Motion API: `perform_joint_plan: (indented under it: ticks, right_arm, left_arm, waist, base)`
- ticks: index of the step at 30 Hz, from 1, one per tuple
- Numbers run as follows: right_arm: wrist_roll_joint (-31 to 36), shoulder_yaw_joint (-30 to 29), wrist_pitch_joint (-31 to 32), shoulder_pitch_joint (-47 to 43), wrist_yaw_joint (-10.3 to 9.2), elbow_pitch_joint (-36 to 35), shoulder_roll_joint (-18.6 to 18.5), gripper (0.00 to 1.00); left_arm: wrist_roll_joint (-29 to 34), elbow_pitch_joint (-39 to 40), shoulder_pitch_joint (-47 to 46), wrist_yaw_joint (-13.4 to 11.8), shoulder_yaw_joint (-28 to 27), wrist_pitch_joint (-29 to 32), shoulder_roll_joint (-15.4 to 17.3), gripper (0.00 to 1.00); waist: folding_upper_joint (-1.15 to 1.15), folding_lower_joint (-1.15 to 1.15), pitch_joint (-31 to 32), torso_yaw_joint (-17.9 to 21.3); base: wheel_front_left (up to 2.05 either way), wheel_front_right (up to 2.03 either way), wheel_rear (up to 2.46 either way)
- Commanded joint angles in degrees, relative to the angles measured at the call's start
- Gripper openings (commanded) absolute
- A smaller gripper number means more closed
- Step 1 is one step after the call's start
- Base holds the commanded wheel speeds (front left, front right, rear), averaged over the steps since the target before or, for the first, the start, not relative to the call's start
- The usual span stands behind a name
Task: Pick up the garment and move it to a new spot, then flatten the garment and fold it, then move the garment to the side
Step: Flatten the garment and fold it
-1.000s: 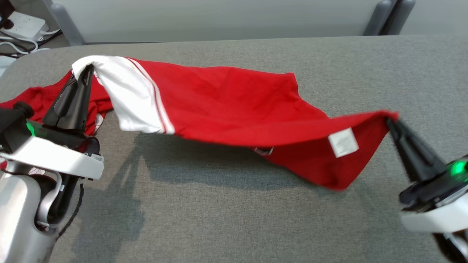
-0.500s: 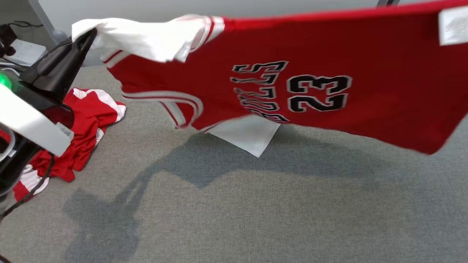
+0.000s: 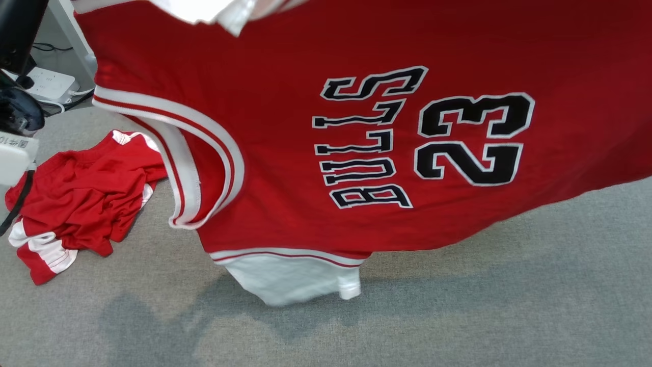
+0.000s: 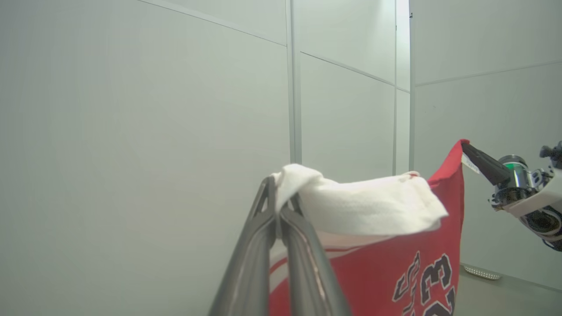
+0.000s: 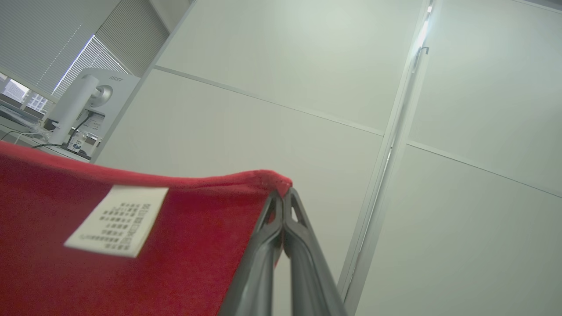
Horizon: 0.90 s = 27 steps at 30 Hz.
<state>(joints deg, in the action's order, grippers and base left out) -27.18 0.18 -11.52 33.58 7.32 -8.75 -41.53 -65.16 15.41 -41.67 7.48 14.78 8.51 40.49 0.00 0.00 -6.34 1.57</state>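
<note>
red jersey (image 3: 305,153) hanging spread over the grey table (image 3: 458,316), head view giving its lettering and a crumpled red garment (image 3: 76,199) on the table, left wrist view giving left gripper (image 4: 277,210) pinched on its white edge, right wrist view giving right gripper (image 5: 284,199) pinched on its red corner near a care label (image 5: 116,220)

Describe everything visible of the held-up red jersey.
The jersey is red fabric with white, red-striped armhole trim, black white-edged BULLS and 23 lettering turned sideways, and a white label. It hangs spread in the air: the left hand pinches a white end, the right hand a red corner. Its lowest white part dangles over the grey table.
</note>
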Motion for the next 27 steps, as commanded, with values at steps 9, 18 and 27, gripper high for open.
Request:
perform_joint_plan:
  ticks: [9,18,27]
  right_arm:
    - [-1.55,-4.87,8.42,-4.93,0.17,-5.18,-0.93,0.00]
    - [0.10,15.09,11.90,16.36,0.17,28.77,10.73,0.00]
    - [14.22,17.27,-3.38,35.56,0.17,51.17,17.22,0.00]
  left_arm:
    - [-5.94,2.50,-2.59,-3.25,-4.25,2.72,3.29,0.00]
    - [2.81,-32.28,-17.99,-0.91,9.54,2.06,-8.63,0.00]
    - [6.25,-45.55,-30.86,-0.02,19.37,-19.78,-15.50,0.00]
  waist:
    - [0.00,0.00,-2.23,0.29]
    - [0.00,0.00,-1.54,1.60]
    - [0.00,0.00,-1.07,1.51]
  base:
    - [0.00,0.00,0.00]
    - [0.00,0.00,0.00]
    - [0.00,0.00,0.00]
